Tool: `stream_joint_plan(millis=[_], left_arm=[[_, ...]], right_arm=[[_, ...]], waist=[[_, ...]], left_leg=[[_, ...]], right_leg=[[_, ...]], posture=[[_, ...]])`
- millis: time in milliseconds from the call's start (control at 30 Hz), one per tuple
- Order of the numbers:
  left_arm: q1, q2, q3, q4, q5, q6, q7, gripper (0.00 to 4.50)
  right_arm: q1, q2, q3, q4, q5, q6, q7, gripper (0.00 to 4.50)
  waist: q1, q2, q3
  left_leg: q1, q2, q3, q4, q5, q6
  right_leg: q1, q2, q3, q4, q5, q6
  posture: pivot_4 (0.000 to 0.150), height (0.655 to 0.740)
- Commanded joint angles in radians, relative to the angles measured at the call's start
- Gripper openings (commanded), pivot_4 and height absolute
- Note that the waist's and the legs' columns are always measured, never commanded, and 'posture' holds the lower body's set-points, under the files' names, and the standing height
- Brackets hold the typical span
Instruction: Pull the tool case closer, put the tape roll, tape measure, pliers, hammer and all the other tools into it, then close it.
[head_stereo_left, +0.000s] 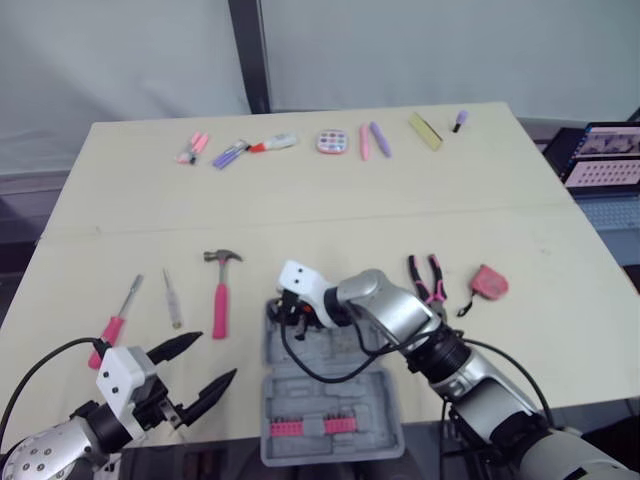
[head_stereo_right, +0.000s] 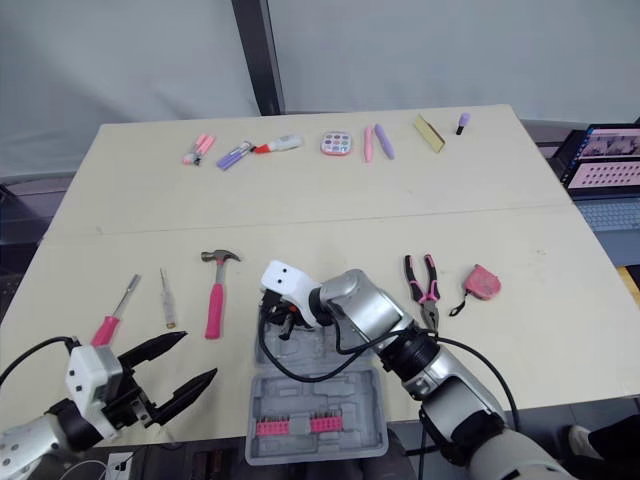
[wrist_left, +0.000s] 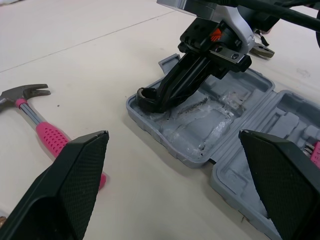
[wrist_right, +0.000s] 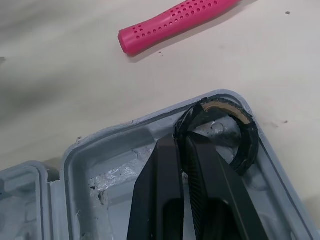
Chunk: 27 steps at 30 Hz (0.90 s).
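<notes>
Your right gripper (wrist_right: 182, 140) is clenched on the black tape roll (wrist_right: 246, 134), pinching its rim. The roll sits down in the far left corner of the open grey tool case (head_stereo_left: 388, 425). The case lies at the middle of the table's near edge. Your left gripper (head_stereo_left: 212, 358) hangs released, fingers spread wide, just left of the case. The hammer (head_stereo_left: 220, 300) lies left of the case, with two screwdrivers (head_stereo_left: 118, 322) farther left. The pliers (head_stereo_left: 428, 278) and the pink tape measure (head_stereo_left: 490, 283) lie to the right. The pale table (head_stereo_left: 300, 205) carries a row of pens and markers (head_stereo_left: 235, 152) along its far edge. A laptop (head_stereo_left: 605, 160) sits off to the right, and a grey wall (head_stereo_left: 450, 50) stands behind.
</notes>
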Motion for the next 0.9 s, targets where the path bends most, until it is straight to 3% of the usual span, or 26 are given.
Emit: stream_joint_plan(millis=[33, 67, 200, 900], left_arm=[[0.016, -0.004, 0.021, -0.015, -0.012, -0.017, -0.007, 4.5], [0.015, -0.004, 0.021, -0.015, -0.011, -0.017, -0.006, 4.5], [0.017, -0.005, 0.021, -0.017, -0.01, -0.017, -0.006, 4.5], [0.006, 0.007, 0.032, -0.005, -0.016, -0.011, -0.019, 4.5]], right_arm=[[0.002, 0.01, 0.004, -0.038, 0.006, -0.005, 0.016, 0.07], [0.004, 0.01, 0.004, -0.041, 0.007, -0.004, 0.018, 0.07], [0.012, 0.017, -0.006, -0.064, 0.022, 0.004, 0.023, 1.49], [0.051, 0.007, -0.101, -0.123, 0.062, -0.039, -0.008, 1.49]], waist=[[0.001, 0.0, 0.0], [0.001, 0.0, 0.0], [0.001, 0.0, 0.0], [0.001, 0.0, 0.0]], left_leg=[[0.0, 0.0, 0.0, 0.0, 0.0, 0.0], [0.0, 0.0, 0.0, 0.0, 0.0, 0.0], [0.0, 0.0, 0.0, 0.0, 0.0, 0.0], [0.0, 0.0, 0.0, 0.0, 0.0, 0.0]], right_leg=[[0.0, 0.0, 0.0, 0.0, 0.0, 0.0], [0.0, 0.0, 0.0, 0.0, 0.0, 0.0], [0.0, 0.0, 0.0, 0.0, 0.0, 0.0], [0.0, 0.0, 0.0, 0.0, 0.0, 0.0]], posture=[[0.15, 0.74], [0.15, 0.74], [0.15, 0.74], [0.15, 0.74]])
